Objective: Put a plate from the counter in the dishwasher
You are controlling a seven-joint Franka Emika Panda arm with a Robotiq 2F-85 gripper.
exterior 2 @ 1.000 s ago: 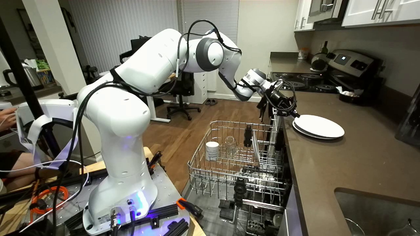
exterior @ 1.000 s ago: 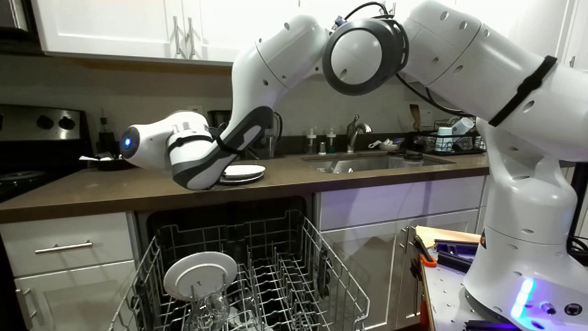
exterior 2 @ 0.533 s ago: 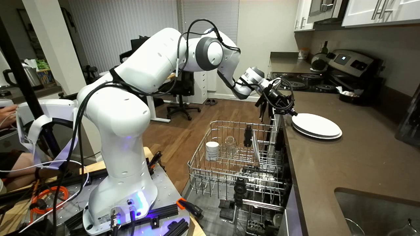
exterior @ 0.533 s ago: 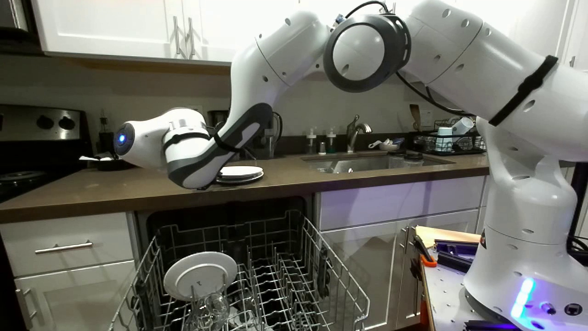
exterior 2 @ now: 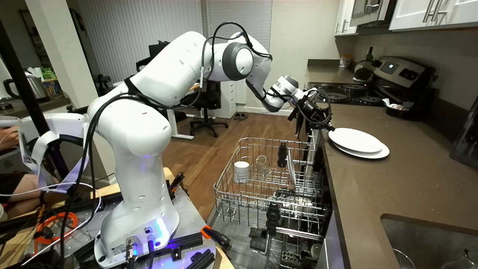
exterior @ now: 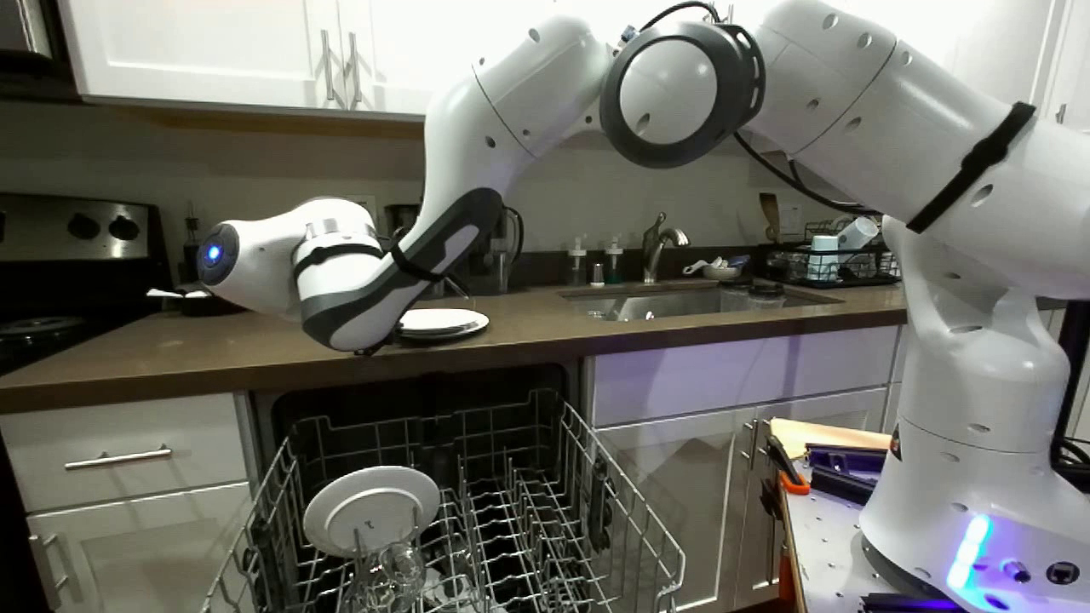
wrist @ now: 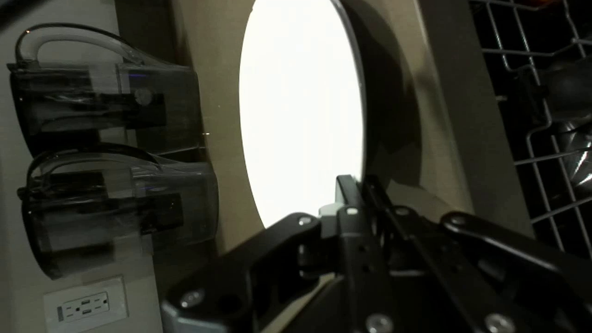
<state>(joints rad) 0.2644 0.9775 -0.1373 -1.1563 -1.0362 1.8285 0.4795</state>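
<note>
I have the plate (exterior 2: 354, 140) pinched by its rim in my narrow gripper (wrist: 358, 180), over the counter (exterior 2: 396, 190), beside the dishwasher (exterior: 426, 396). It runs straight out ahead of my gripper, close to level, with the dishwasher's wire rack (exterior: 628, 488) below and off to one side; being round, it offers no long axis, so its flat face is what I judge must be swung sideways and tipped upright for loading. The plate is smooth, plain white, thin-edged; a second dish (exterior 2: 381, 153) sits beneath, and I cannot tell whether they touch. The wire rack is grey metal, the counter smooth brown.
</note>
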